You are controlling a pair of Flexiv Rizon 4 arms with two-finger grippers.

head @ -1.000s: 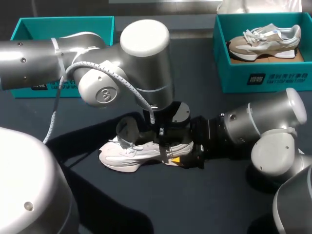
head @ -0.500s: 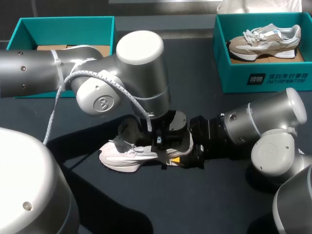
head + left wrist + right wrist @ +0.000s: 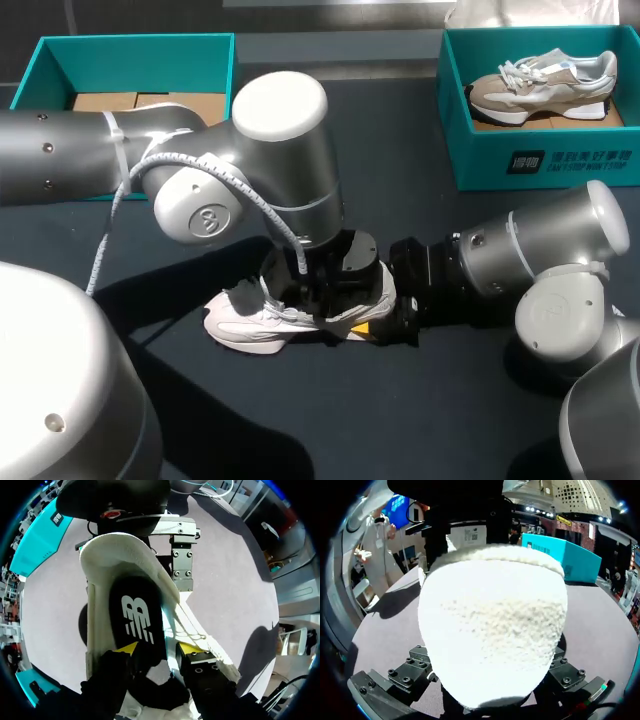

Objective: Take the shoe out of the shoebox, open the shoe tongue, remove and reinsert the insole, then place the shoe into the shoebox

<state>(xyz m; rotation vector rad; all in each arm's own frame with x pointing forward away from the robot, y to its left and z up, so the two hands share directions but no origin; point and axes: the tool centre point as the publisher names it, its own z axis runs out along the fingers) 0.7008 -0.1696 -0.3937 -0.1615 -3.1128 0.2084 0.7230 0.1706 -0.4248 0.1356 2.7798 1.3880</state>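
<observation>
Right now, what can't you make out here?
left hand: head view, my left arm covers it.
right hand: right wrist view, the heel of the shoe blocks its contact with the shoe.
insole front: left wrist view, hidden under the left hand.
shoe middle: head view, behind the left arm.

white logo showing bold on the black insole down in the white shoe, a stylised mark cut with slanted bars. over on the teal shoebox at the right there's dark print on the front wall, a small square mark beside two lines of characters, too small to make out. and a round emblem sits on the left arm's joint cap.
</observation>
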